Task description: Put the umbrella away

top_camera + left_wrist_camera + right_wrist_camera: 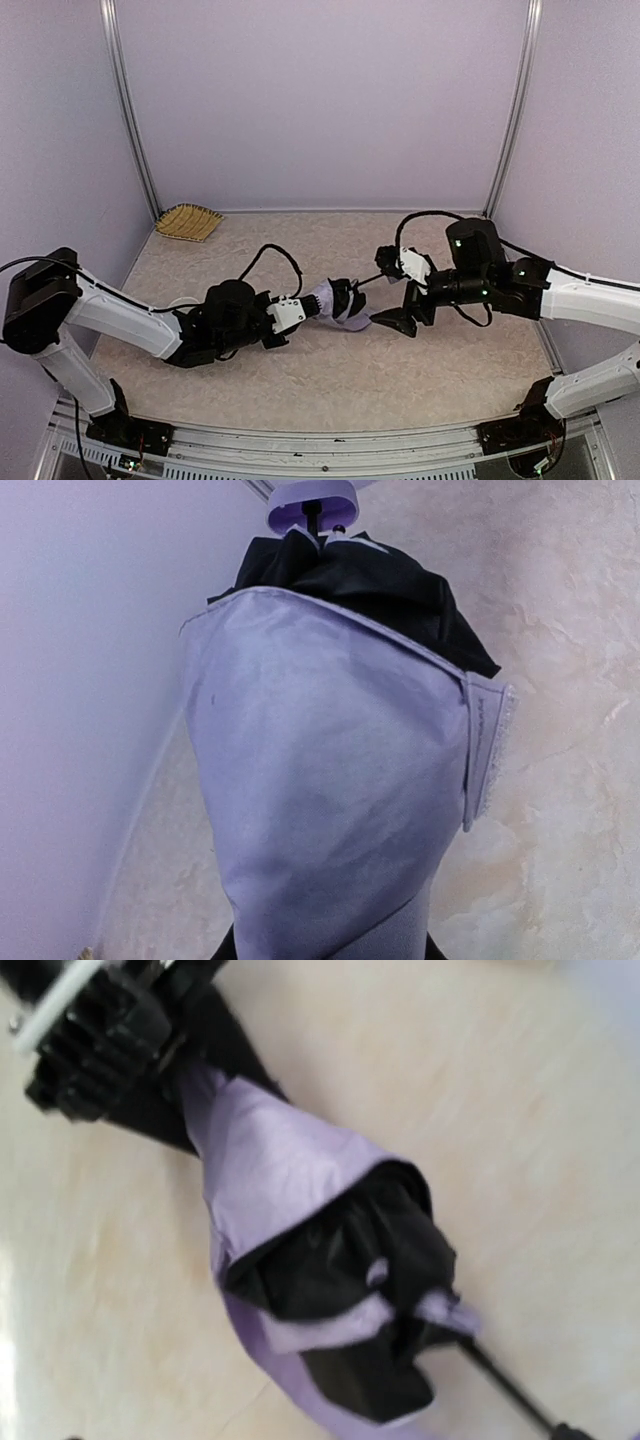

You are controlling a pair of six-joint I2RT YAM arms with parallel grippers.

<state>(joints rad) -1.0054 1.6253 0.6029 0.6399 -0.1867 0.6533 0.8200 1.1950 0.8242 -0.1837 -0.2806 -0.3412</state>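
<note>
Pale lavender crinkly fabric with black lining bunched at one end: the compact folded umbrella (340,303) sits over the speckled beige counter (330,380), well apart from the straw-coloured woven tray (188,221), to that tray's right and nearer the onlooker's side. It is held clear of the counter. The left pincer (300,312) is clenched on the umbrella's lavender end, the end facing the tray. From the end turned away from the tray, the thin black shaft (368,279) sticks out, with the small lavender handle (312,502) at its tip. The right pincer (392,290) hangs just beyond that end, farthest from the tray, its fingers spread wide and gripping nothing.
</note>
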